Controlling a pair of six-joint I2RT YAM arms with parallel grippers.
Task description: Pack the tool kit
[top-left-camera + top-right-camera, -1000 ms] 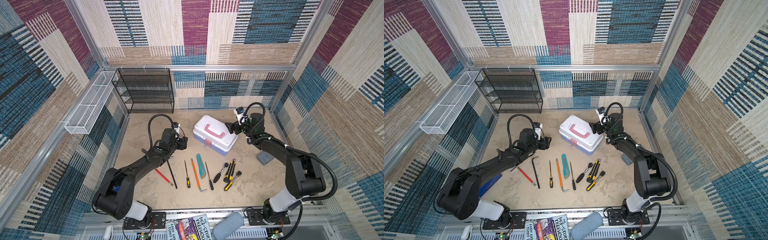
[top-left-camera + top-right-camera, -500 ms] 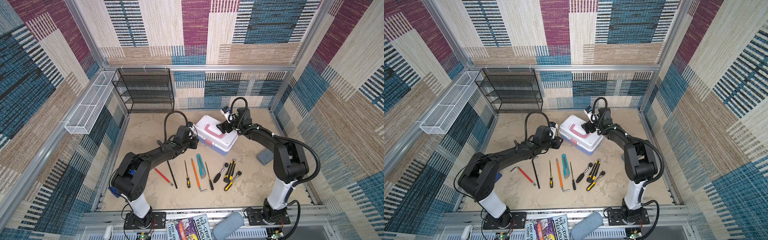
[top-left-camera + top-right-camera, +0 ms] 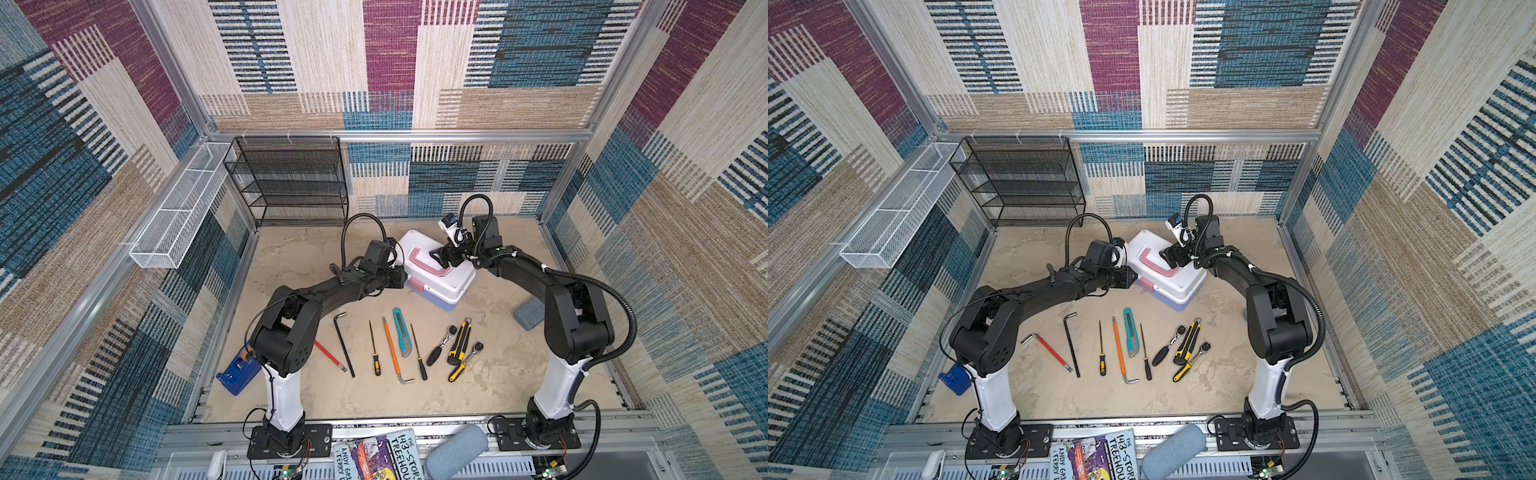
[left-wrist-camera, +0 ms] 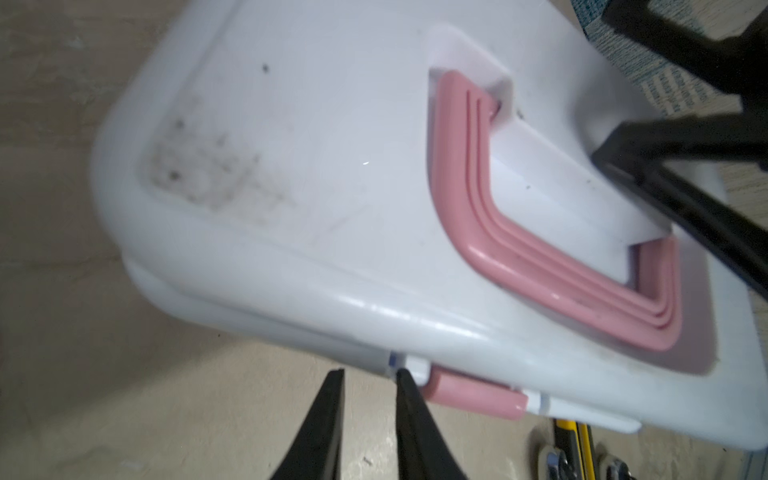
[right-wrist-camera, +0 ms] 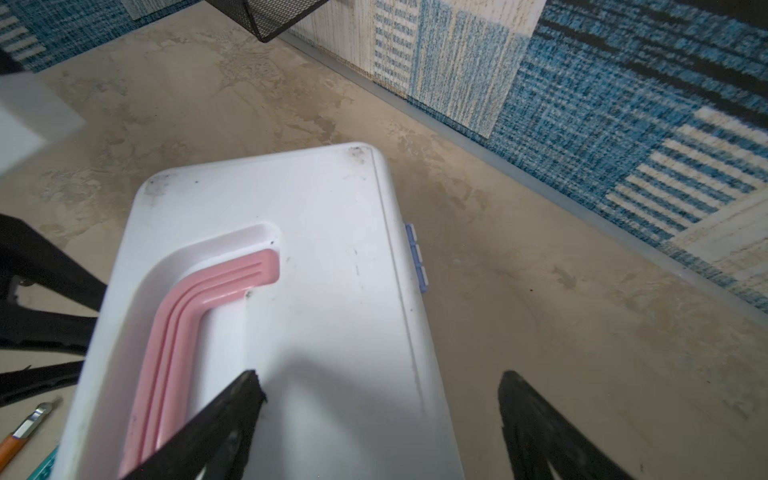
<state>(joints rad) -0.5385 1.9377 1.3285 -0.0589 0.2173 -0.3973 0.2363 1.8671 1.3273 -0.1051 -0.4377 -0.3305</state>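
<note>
The tool kit [image 3: 446,286] stands closed at mid-back: white lid, pink handle [image 4: 540,253] lying flat, pink latch [image 4: 473,392] on the front. My left gripper [image 4: 369,374] is low at the box's front, jaws a narrow gap apart with only floor between them; one fingertip [image 4: 401,376] touches the box edge beside the latch. My right gripper [image 5: 379,374] stands wide open over the lid's rear half, one fingertip [image 5: 249,380] by the handle, the other past the hinge edge. Several slim tools [image 3: 392,349] lie in a row on the floor in front.
A black wire shelf [image 3: 291,183] stands at the back left, with a white wire basket [image 3: 178,208] on the left wall. A blue tape dispenser [image 3: 239,370] lies by the left arm's base and a grey pouch [image 3: 528,313] by the right arm.
My left gripper moved right to the box's front and its jaws narrowed. My right gripper moved left from beside the box to over the lid, still wide open.
</note>
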